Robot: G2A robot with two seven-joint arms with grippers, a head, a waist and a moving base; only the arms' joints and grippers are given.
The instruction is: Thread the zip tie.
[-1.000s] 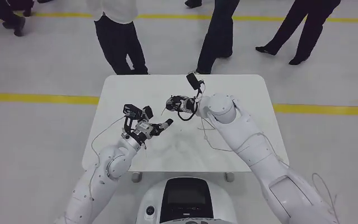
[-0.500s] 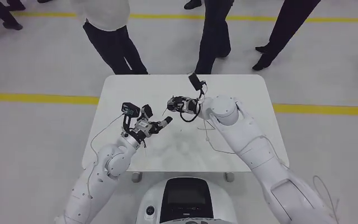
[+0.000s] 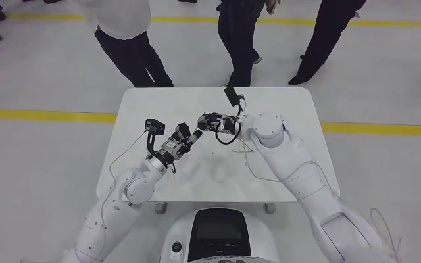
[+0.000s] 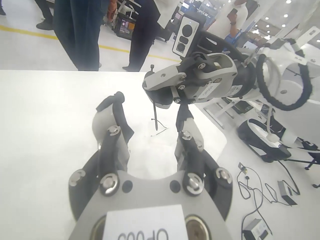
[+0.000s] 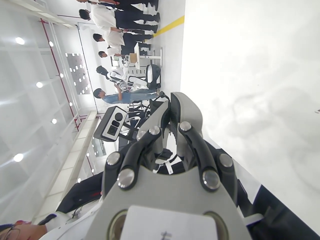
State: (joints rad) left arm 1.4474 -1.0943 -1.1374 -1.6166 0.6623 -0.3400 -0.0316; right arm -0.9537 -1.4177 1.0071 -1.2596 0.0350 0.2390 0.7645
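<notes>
The zip tie [image 4: 155, 115] is a thin black strip held upright above the white table [image 3: 276, 105]. My right gripper [image 4: 155, 99] is shut on its middle, so one end sticks up above the fingers and the other hangs below. In the right wrist view, that gripper [image 5: 171, 109] has its pads pressed together. My left gripper [image 4: 150, 109] is open just in front of the right one, a finger on either side of the hanging end without touching it. In the top view the left gripper [image 3: 187, 138] and the right gripper [image 3: 204, 123] nearly meet at the table's middle.
Several people stand on the floor close to the table's far edge [image 3: 217, 89]. A thin cable [image 3: 247, 161] trails on the table beside the right arm. Bare table surface lies on both sides of the arms.
My left gripper has moved up and toward the right gripper, closing most of the gap between them. The right gripper has shifted slightly, still holding the zip tie.
</notes>
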